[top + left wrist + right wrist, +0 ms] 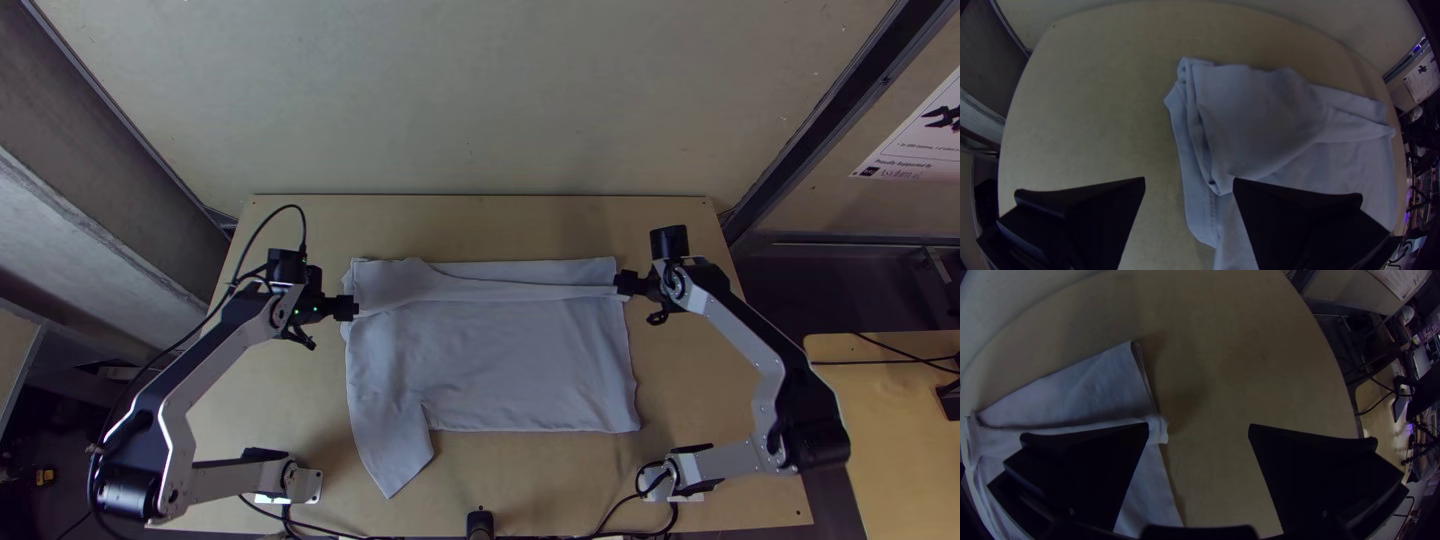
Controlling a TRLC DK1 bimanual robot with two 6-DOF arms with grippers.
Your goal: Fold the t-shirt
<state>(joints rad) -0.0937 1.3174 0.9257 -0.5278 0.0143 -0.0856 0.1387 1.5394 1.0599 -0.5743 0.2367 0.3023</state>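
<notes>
Your t-shirt (490, 360) is lying mid-frame in the top view, mostly flat, with a folded-over strip (520, 290) along its upper edge and one sleeve (392, 445) poking down toward lower left. Your left gripper (350, 308) is at the strip's left end, your right gripper (628, 284) at its right end, both open and holding nothing. I'd watch that left end: the layers look bunched, so closing there might catch only the top one, or too many, and the fold would come out skewed. Lift one side sooner and the strip could twist. That sleeve probably needs tucking too, or it'll stick out on the table (700, 370).
</notes>
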